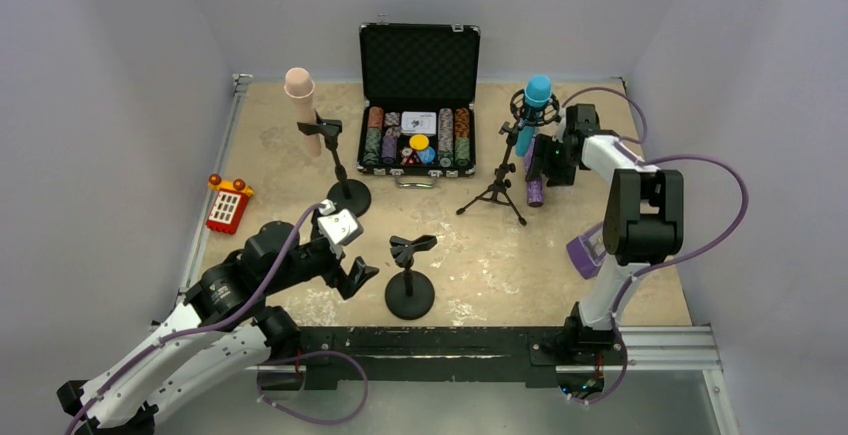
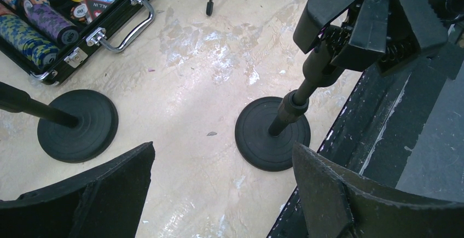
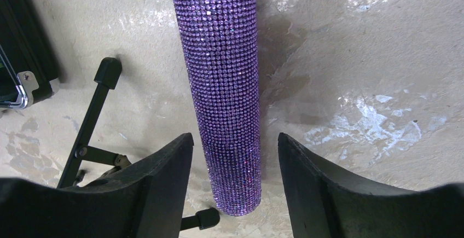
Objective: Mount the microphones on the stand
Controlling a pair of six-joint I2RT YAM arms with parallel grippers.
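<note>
straddling purple microphone (image 3: 227, 85), right gripper (image 3: 234, 137) spread; upper end cropped.

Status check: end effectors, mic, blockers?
Left end effector open, empty, facing short stand. Right end effector open, straddling purple microphone. Tripod leg close beside it.

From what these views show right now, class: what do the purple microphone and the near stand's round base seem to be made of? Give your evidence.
Purple microphone: body covered in rows of tiny faceted studs, likely rhinestones, glittery; each catches light separately. Near stand's round base: matte black, with faint concentric ridges; rubber-coated or painted metal, cannot tell which.
</note>
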